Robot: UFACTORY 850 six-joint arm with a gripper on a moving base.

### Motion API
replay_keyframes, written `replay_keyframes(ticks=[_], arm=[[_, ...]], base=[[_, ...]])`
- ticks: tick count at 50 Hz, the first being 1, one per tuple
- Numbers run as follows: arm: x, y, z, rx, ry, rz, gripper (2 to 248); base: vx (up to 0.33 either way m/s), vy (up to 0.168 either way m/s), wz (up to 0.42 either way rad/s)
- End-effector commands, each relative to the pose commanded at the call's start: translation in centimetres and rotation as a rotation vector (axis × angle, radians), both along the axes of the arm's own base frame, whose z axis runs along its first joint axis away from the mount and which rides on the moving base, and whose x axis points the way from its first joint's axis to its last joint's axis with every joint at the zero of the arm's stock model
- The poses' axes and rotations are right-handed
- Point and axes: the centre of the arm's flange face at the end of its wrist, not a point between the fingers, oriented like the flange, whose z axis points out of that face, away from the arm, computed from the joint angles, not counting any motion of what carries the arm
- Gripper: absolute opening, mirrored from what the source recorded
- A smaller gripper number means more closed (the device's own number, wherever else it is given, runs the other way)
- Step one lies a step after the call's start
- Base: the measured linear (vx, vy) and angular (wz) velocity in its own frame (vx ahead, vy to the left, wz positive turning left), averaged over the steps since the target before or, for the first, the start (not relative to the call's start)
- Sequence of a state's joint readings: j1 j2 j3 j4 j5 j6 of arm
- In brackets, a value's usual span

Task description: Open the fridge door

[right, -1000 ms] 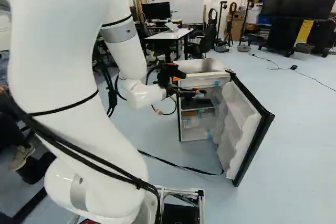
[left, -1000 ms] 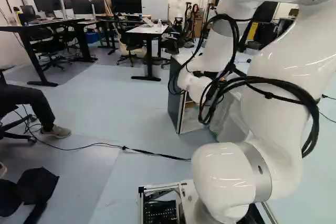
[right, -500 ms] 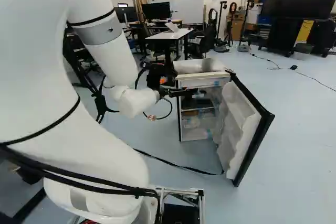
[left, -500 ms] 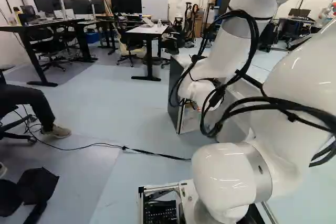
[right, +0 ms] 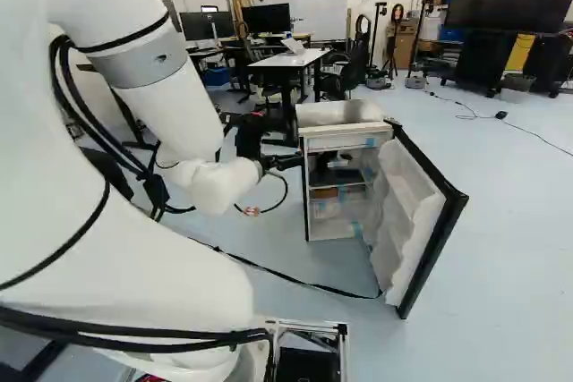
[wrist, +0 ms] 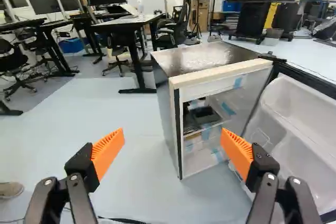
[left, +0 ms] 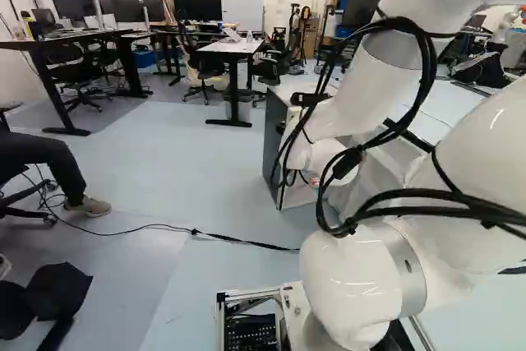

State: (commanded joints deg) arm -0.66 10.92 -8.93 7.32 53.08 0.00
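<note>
Gripper [wrist: 173, 140] spread wide, nothing between; fridge [wrist: 210, 59] at 12 to 1 o'clock from it; door [wrist: 294, 119] already ajar, wide, at 2 to 3; a swing toward 3 could bump door further open; pushing ahead too low or far right could clip front edge [wrist: 226, 73]; likely best room over floor [wrist: 121, 98], 10 o'clock.

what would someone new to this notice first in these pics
Probably the big white arm, which fills much of the left of the right base view. Next, the small fridge just right of the middle there, its door swung wide open to show the shelves. In the wrist view, the open gripper's bright orange pads stand out, with the fridge ahead of them.
</note>
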Motion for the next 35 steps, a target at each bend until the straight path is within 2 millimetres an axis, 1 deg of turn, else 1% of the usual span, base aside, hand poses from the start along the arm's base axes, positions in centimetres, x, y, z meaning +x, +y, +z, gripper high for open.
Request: replay_keyframes(ticks=[16,35], arm=[[-1.5,0.7,-0.2,-0.022,0.019,0.075,247],[-2.5,1.2,-0.4,-0.038,0.031,0.123,247]], base=[[0.0,0.0,0.0],[0.0,0.0,0.0]])
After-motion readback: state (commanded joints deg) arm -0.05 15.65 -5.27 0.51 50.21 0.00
